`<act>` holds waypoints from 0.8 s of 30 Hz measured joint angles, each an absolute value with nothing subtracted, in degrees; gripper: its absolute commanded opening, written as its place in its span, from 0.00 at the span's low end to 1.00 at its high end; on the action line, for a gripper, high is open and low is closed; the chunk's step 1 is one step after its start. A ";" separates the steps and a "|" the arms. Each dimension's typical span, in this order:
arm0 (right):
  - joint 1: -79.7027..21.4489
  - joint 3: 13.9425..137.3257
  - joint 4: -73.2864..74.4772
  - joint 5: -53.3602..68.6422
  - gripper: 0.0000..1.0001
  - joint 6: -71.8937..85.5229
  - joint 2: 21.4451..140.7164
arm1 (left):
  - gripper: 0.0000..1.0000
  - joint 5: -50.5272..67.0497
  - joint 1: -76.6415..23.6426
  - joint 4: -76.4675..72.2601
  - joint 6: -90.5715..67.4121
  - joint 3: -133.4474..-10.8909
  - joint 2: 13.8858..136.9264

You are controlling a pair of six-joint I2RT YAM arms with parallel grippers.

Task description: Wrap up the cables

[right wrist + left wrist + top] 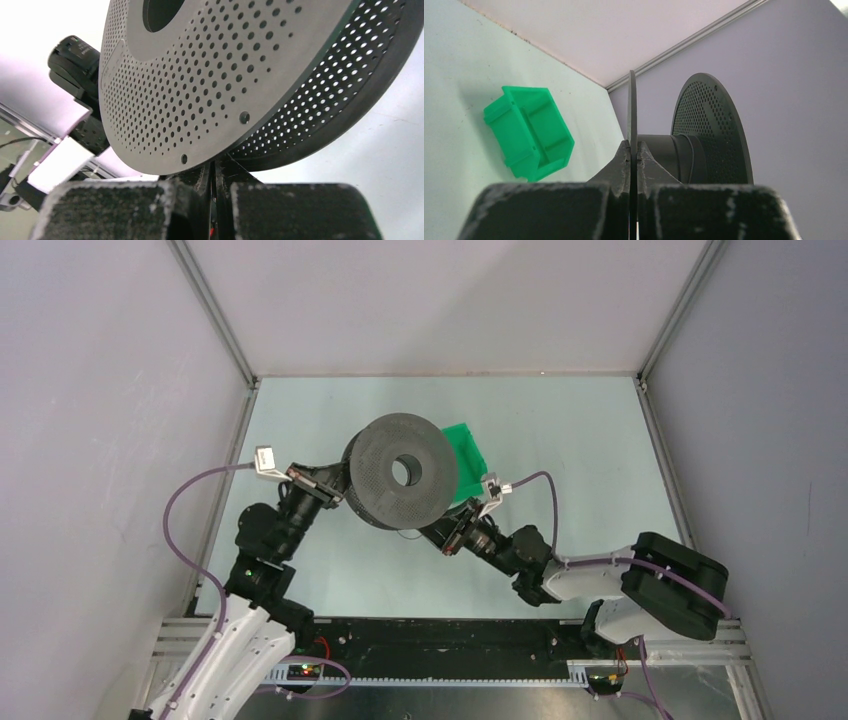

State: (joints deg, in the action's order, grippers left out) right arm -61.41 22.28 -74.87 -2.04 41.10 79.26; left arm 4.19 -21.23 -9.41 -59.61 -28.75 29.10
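A dark grey perforated spool (pixel 400 472) hangs above the table between both arms. My left gripper (pixel 338 486) is shut on the edge of its lower flange, seen edge-on between the jaws in the left wrist view (pixel 634 150). A thin black cable (pixel 694 159) makes a turn round the spool's hub. My right gripper (pixel 458 530) is under the spool's lower right rim. In the right wrist view (pixel 215 167) its tips reach into the groove between the flanges (pixel 200 75). Its jaws are shut to a slit with a thin dark strand in it.
A green plastic bin (pixel 467 452) lies on the table behind the spool, to its right, and also shows at the left of the left wrist view (pixel 529 132). Grey walls enclose the pale table (pixel 580 440) on three sides.
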 measured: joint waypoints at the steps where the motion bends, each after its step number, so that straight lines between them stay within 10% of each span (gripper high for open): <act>1: -61.63 22.63 -75.77 -2.11 0.04 41.65 80.09 | 0.00 4.05 -21.23 -10.31 -60.01 -28.27 29.06; 24: -61.54 25.08 -82.26 8.32 0.00 48.03 83.68 | 0.00 4.25 -21.23 -23.62 -60.58 -23.99 28.97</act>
